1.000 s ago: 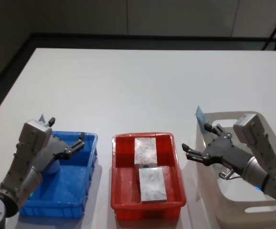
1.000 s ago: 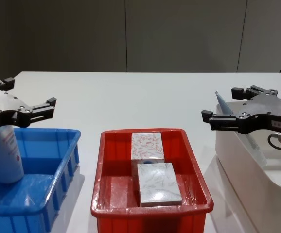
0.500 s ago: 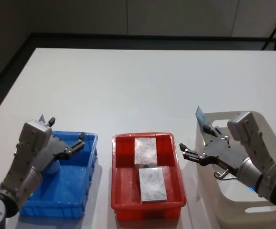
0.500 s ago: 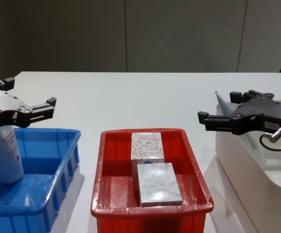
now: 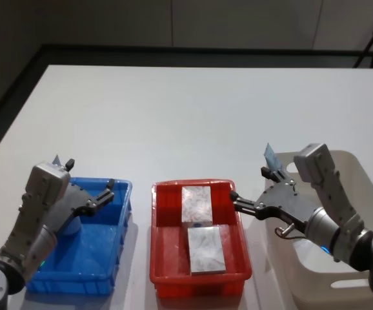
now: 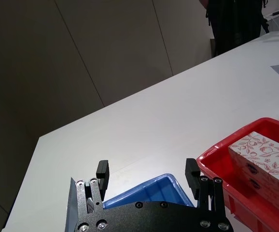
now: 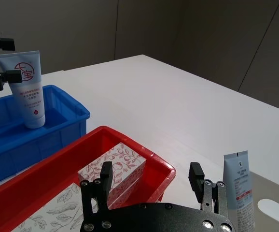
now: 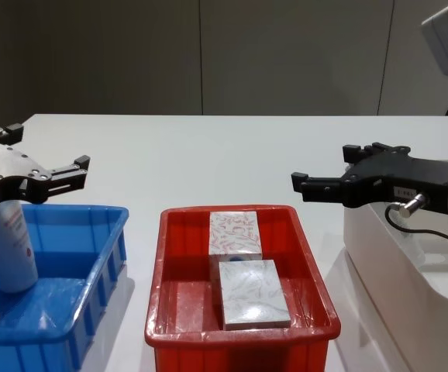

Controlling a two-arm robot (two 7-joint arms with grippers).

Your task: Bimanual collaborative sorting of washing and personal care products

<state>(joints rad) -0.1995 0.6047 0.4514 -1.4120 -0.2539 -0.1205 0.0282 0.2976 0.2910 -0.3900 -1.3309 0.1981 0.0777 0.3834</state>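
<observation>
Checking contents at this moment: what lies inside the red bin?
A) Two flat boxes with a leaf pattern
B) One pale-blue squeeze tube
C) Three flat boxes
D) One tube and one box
A: the red bin holds the far box and the near box, both flat and leaf-patterned.

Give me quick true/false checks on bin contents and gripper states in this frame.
1. The red bin holds two patterned boxes. True.
2. The right gripper is shut on a tube. False: it is open and empty, between the red bin and the white bin.
3. An upright tube stands in the blue bin. True.
4. The white bin holds a box. False: it holds a second tube.
5. The left gripper is open above the blue bin. True.
</observation>
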